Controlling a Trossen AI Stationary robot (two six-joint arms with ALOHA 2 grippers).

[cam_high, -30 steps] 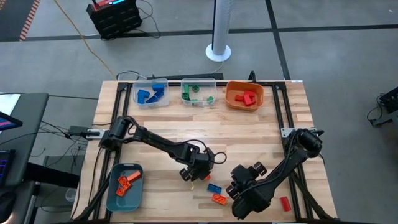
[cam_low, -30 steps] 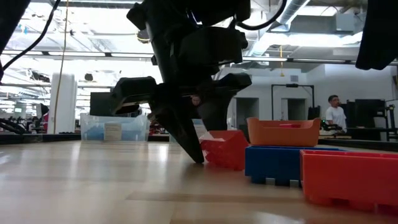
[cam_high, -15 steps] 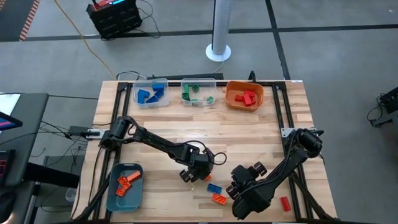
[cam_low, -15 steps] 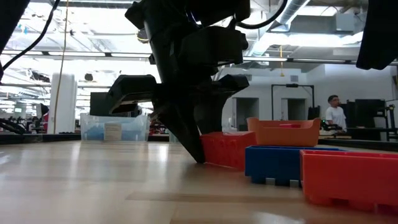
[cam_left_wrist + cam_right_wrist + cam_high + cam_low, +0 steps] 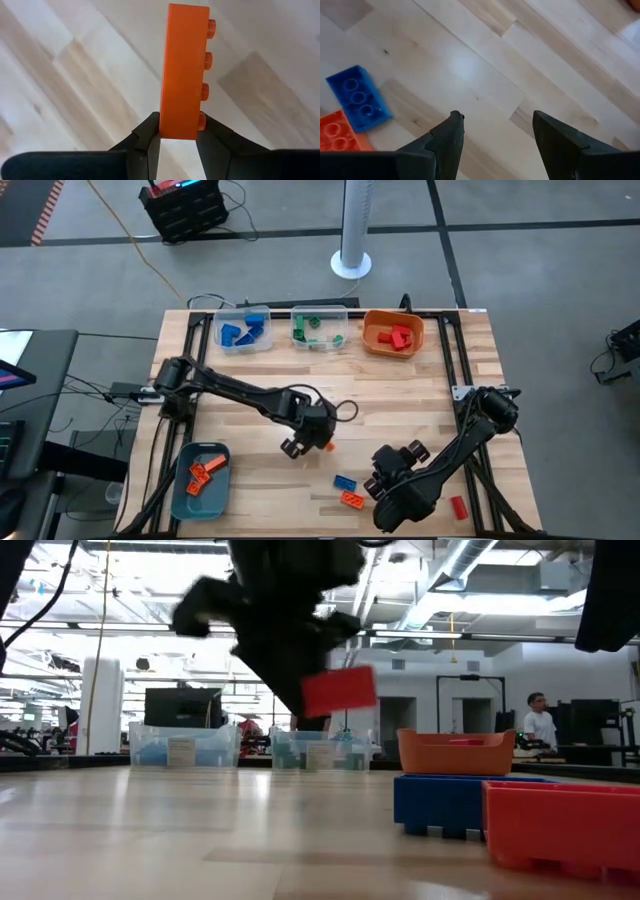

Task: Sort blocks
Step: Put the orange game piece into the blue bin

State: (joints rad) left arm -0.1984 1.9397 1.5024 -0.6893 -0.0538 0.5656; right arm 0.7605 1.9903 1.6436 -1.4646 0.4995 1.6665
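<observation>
A light wooden counter (image 5: pixel 400 380) stands on a grey concrete floor (image 5: pixel 520 270) crossed by dark seams. Beyond its far edge rises a white column (image 5: pixel 355 225) on a round base, with a black equipment case (image 5: pixel 185 205) and an orange cable (image 5: pixel 130 240) nearby. A dark desk (image 5: pixel 35 410) sits at one side. At counter level, an open hall shows white ceiling ducts (image 5: pixel 470 555), strip lights and a person (image 5: pixel 540 725) standing in the distance.
</observation>
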